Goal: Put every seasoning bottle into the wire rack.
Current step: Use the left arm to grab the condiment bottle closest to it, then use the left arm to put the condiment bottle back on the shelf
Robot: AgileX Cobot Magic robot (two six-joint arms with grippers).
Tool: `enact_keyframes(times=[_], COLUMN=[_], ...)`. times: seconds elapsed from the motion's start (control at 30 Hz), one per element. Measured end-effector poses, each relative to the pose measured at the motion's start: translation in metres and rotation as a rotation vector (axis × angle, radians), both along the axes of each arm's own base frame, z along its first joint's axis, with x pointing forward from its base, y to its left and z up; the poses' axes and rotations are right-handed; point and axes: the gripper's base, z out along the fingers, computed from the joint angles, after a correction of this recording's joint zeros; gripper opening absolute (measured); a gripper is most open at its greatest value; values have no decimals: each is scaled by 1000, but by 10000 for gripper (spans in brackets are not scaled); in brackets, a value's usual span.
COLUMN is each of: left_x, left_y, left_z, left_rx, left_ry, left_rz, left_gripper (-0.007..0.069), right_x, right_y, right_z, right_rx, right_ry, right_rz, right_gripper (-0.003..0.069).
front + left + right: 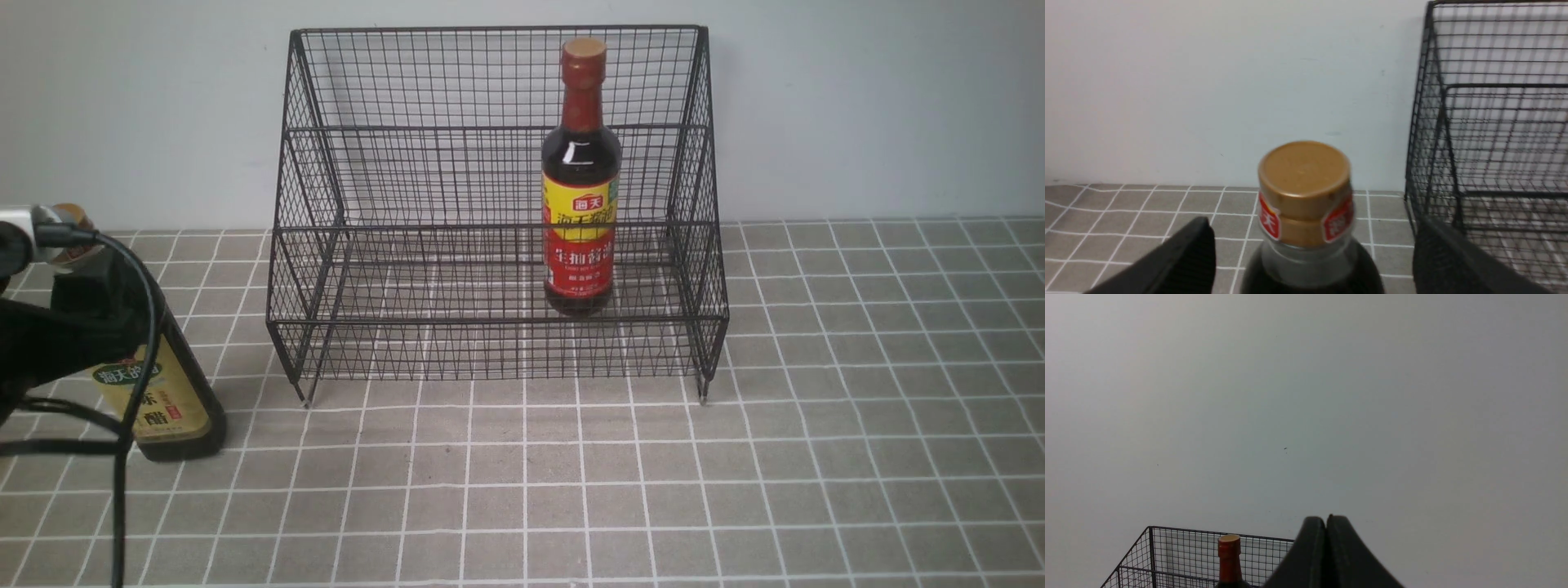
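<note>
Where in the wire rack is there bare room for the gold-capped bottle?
The wire rack has its lower tier bare from the left wall across to the red-necked bottle, and the steps behind look bare too. It is tight only between that bottle and the right wall.

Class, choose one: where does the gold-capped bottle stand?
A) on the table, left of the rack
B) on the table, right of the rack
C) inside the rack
A: the gold-capped bottle stands on the tiled table, outside the wire rack, on its left side.
</note>
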Motion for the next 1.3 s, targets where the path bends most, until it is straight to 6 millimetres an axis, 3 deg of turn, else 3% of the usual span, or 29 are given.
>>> enact_keyframes(times=[0.17, 0.3, 0.37, 0.43, 0.7, 0.8, 0.97, 1.0, 1.1, 1.13, 1.17, 1.3], left_x=[25, 36, 36, 37, 19, 8, -5, -5, -9, -10, -10, -7], left_y=[2, 3, 3, 3, 0, -1, -4, -4, -16, -17, -24, -45], left_z=[-11, -18, -19, -17, 1, 20, 82, 84, 129, 131, 147, 163], left_rx=[-2, -23, -26, -27, -27, -17, -7, -7, 15, 15, 10, -22], left_ry=[-23, -12, -7, -26, -20, -73, -191, -191, -260, -264, -290, -314], left_rz=[16, 22, 23, 21, -1, -11, -34, -36, -96, -101, -136, -231], left_gripper=[573, 502, 439, 322, 311, 311, 311, 311, 311, 311, 311, 311], right_x=[0, 0, 0, 0, 0, 0, 0, 0, 0, 0, 0, 0], right_y=[0, 0, 0, 0, 0, 0, 0, 0, 1, 1, 2, 3], right_z=[0, 0, 0, 0, -1, -1, -1, -1, -1, -1, -2, -4], right_rx=[0, 0, 0, 0, -1, -1, 4, 4, 24, 25, 29, 25], right_ry=[0, 0, 0, 1, 7, 7, 8, 8, 18, 20, 29, 55], right_rz=[0, 0, 0, 0, 2, 2, 5, 5, 20, 21, 27, 37], right_gripper=[-10, -10, -10, -10, -10, -10, -10, -10, -10, -10, -10, -10])
